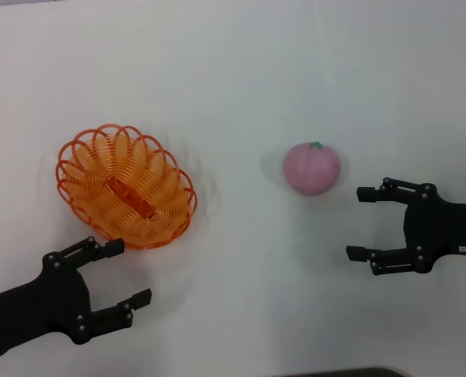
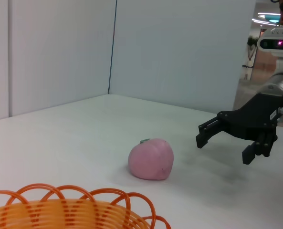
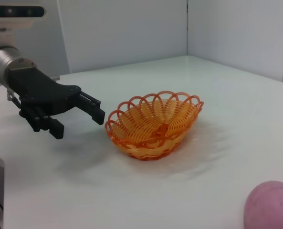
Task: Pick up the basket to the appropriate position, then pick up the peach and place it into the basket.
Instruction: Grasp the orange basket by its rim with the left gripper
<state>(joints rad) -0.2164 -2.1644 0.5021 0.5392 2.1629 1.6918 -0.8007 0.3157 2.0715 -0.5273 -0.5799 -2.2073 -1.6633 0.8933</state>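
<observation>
The orange wire-loop basket (image 1: 126,187) (image 2: 65,210) (image 3: 153,123) rests on the white table at the left, empty. The pink peach (image 1: 312,167) (image 2: 151,159) (image 3: 270,205), with a green leaf mark on top, lies on the table to the right of centre. My left gripper (image 1: 130,272) (image 3: 79,118) hovers open just in front of the basket, touching nothing. My right gripper (image 1: 360,223) (image 2: 222,141) is open to the right of the peach and slightly nearer to me, with nothing between its fingers.
A white table (image 1: 233,78) spreads in all directions. White walls (image 2: 179,47) stand at its far sides. A dark edge (image 1: 343,372) shows at the bottom of the head view.
</observation>
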